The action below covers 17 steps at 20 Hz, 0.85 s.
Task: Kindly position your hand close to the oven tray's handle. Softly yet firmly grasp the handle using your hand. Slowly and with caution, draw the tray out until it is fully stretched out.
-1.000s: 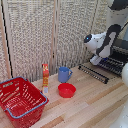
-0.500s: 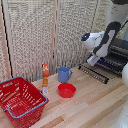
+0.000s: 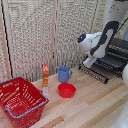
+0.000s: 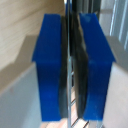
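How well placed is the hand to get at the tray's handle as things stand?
Apparently already there: the gripper sits at the tray's handle, and the wrist view shows its blue fingers closed around a thin bar. Nothing blocks it.

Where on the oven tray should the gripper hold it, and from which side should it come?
Best grip: the handle, the thin bar along the tray's front edge. It is the only part facing away from the oven and slim enough for the fingers. Come from the front, above the table, one finger on each side. The wrist view shows the gripper already closed on a thin bar.
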Available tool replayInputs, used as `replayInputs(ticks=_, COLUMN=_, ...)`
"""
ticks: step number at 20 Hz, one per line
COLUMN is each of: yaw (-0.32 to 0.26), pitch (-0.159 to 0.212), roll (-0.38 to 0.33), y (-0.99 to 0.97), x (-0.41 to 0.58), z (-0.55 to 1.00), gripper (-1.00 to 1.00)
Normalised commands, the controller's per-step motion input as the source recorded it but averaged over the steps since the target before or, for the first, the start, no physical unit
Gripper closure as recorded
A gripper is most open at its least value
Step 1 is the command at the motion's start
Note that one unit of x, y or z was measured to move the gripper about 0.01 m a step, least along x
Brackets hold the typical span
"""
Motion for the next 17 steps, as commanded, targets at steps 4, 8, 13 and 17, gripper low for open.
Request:
replayInputs(ticks=4, yaw=0.016, pitch=0.000, roll=-0.028, y=0.16, x=0.064, z=0.00, gripper=-1.00)
replayInputs(ticks=8, yaw=0.002, pitch=0.000, roll=-0.057, y=-0.01, x=0.059, z=0.09, gripper=-1.00)
replayInputs(ticks=13, yaw=0.001, pitch=-0.023, roll=-0.046, y=-0.11, x=0.012, z=0.31, gripper=-1.00)
replayInputs(ticks=17, yaw=-0.057, pitch=-0.014, roll=-0.008, y=-0.07, x=0.000, z=0.74, gripper=-1.00)
